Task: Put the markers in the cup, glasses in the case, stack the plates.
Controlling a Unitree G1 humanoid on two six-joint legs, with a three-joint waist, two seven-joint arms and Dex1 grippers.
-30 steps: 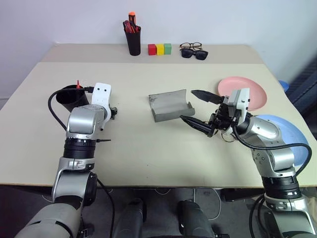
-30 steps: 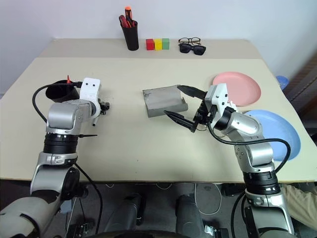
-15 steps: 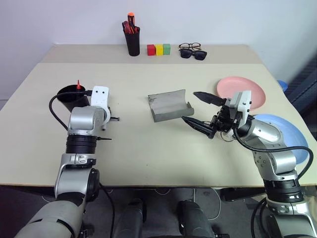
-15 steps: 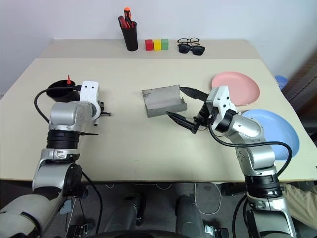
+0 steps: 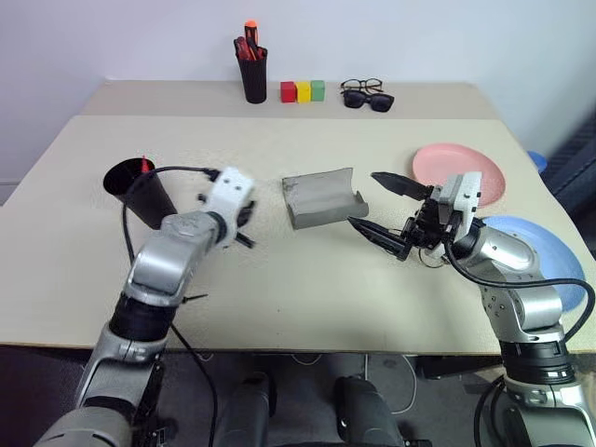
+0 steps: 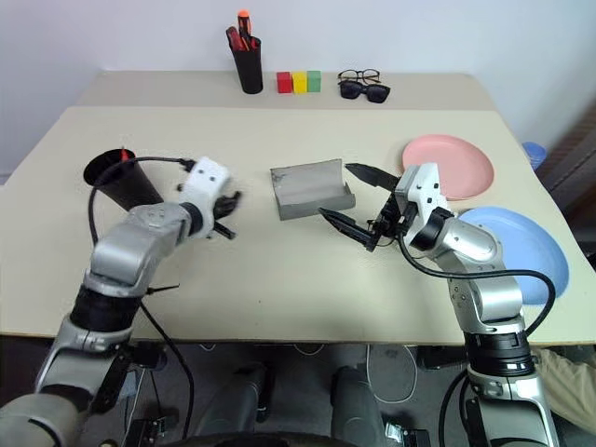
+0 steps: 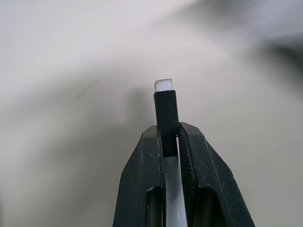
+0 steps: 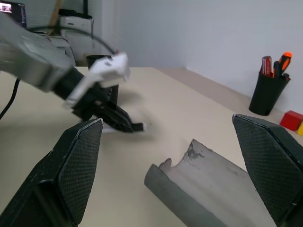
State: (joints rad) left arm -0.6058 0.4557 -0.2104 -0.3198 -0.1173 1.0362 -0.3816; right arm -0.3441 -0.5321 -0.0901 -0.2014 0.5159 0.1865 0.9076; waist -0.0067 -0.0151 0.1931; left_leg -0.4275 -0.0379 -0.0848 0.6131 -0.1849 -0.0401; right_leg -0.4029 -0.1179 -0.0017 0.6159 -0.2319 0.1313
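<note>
White-bodied marker with black cap [image 7: 165,124] clamped between closed fingers of left gripper [image 6: 223,216], above tabletop between wide black tapered plastic cup [image 5: 135,189] and open grey felt glasses case [image 5: 321,196]. Red marker [image 5: 143,166] standing in cup. Right gripper [image 5: 377,207] spread wide, empty, just beside case.

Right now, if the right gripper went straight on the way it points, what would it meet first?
Probably the left arm: the case lies ahead of the open right gripper but lower, framed between its fingers in the wrist view. The gripper points level, so it would pass above the case.
</note>
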